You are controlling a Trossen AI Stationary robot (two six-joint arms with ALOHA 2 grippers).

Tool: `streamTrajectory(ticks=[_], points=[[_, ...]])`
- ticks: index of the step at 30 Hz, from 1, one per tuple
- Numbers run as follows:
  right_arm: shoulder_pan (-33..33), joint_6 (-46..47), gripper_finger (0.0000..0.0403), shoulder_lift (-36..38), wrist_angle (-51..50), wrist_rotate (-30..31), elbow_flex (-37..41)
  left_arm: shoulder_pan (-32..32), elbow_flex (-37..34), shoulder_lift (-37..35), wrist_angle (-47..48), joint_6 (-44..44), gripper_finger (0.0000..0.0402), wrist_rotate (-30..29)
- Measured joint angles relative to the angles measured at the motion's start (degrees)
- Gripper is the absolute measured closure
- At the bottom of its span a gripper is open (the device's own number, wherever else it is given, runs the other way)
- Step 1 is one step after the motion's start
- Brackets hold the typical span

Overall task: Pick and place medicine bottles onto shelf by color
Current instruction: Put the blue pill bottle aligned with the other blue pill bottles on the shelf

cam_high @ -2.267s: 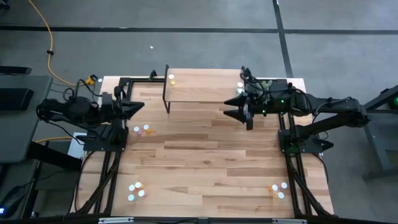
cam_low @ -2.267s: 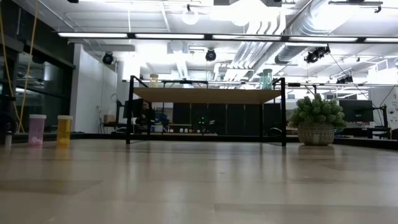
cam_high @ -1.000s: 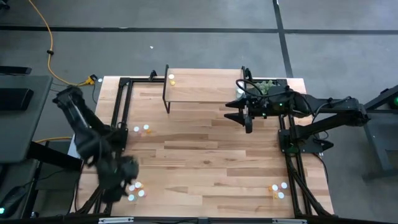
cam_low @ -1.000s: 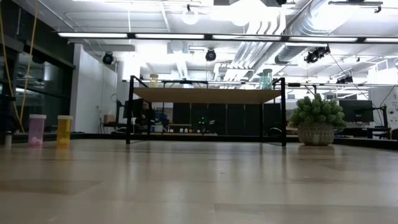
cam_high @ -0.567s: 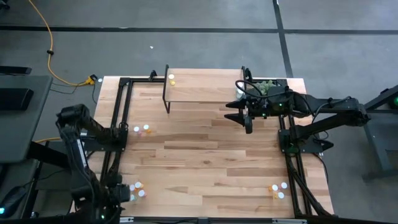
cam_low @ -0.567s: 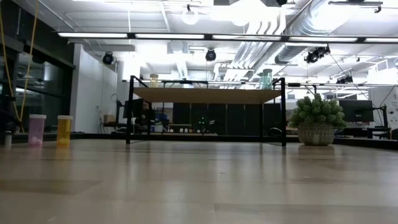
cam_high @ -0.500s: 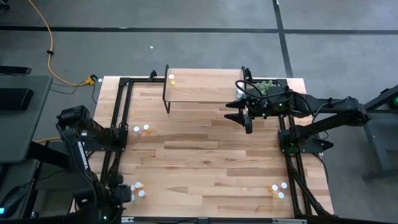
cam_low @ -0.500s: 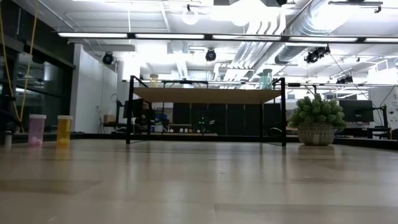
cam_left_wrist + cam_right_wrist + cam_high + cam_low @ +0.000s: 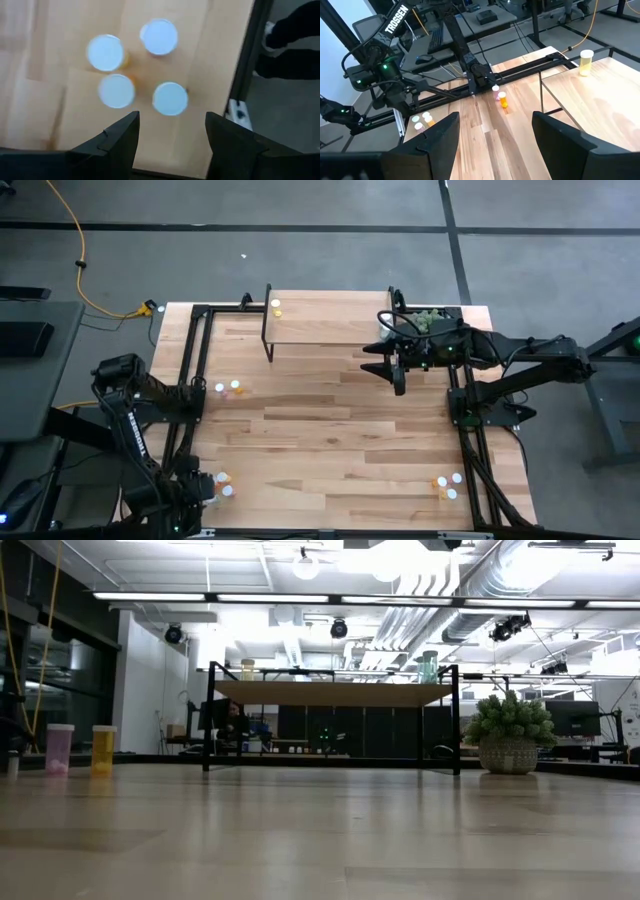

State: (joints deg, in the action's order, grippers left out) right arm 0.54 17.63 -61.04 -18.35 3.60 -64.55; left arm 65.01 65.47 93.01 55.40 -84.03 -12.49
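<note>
The left claw (image 9: 170, 131) hangs over the near left corner of the table (image 9: 330, 430), its fingers spread wide and empty, directly above a cluster of four white-capped medicine bottles (image 9: 137, 67) standing close together near the table's edge. In the high view this cluster (image 9: 220, 484) sits just beside the left arm's wrist. The right claw (image 9: 495, 131) hovers in front of the shelf's right end, also wide and holding nothing. The shelf (image 9: 330, 320) stands at the far middle of the table, with a yellow bottle (image 9: 276, 307) on its left end and a pale teal bottle (image 9: 429, 666) on its right end. Two more bottles, pink (image 9: 60, 748) and orange-yellow (image 9: 103, 749), stand side by side on the table's left part, and another small group (image 9: 447, 485) stands at the near right corner. A green plant in a basket (image 9: 510, 732) sits right of the shelf.
</note>
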Motion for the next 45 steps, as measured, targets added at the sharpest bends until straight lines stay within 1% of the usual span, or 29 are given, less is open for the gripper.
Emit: streamTrajectory(ticks=[5, 10, 14, 17, 24, 28, 34, 41, 45], points=[[-0.01, -0.13, 0.0162, 0.0, -0.29, 1.26, 0.0, 0.03, -0.13, 0.97, -0.21, -3.69, 0.0183, -0.96], [0.0, -0.13, 0.0162, -0.02, -1.2, 1.99, 0.0, 0.05, -0.17, 3.56, -2.58, -4.39, 0.0184, 2.03], [0.0, 0.15, 0.0162, -0.02, -1.61, 2.01, 0.0, -0.01, -0.17, 4.73, -2.86, -6.81, 0.0184, 2.36], [0.0, 0.33, 0.0162, -0.02, -1.6, 2.01, 0.0, -0.06, -0.17, 5.03, -2.48, -8.25, 0.0184, 1.42], [0.0, 0.33, 0.0162, -0.04, -1.6, 2.03, 0.0, -0.1, -0.17, 5.01, -2.51, -8.42, 0.0184, -1.76], [0.0, 0.33, 0.0162, -0.04, -1.58, 2.03, 0.0, -0.12, -0.17, 5.01, -2.59, -7.93, 0.0184, -4.14], [0.0, 0.33, 0.0162, -0.04, -1.58, 2.08, 0.0, -0.1, -0.17, 5.01, -2.93, -5.54, 0.0184, -4.02], [0.0, 0.33, 0.0162, -0.03, -1.58, 2.08, 0.0, -0.21, -0.17, 5.11, -2.98, -0.66, 0.0184, -4.44], [0.0, 0.35, 0.0162, -0.04, -1.58, 2.08, 0.0, -0.21, -0.17, 5.11, -2.99, 0.23, 0.0194, -4.43]])
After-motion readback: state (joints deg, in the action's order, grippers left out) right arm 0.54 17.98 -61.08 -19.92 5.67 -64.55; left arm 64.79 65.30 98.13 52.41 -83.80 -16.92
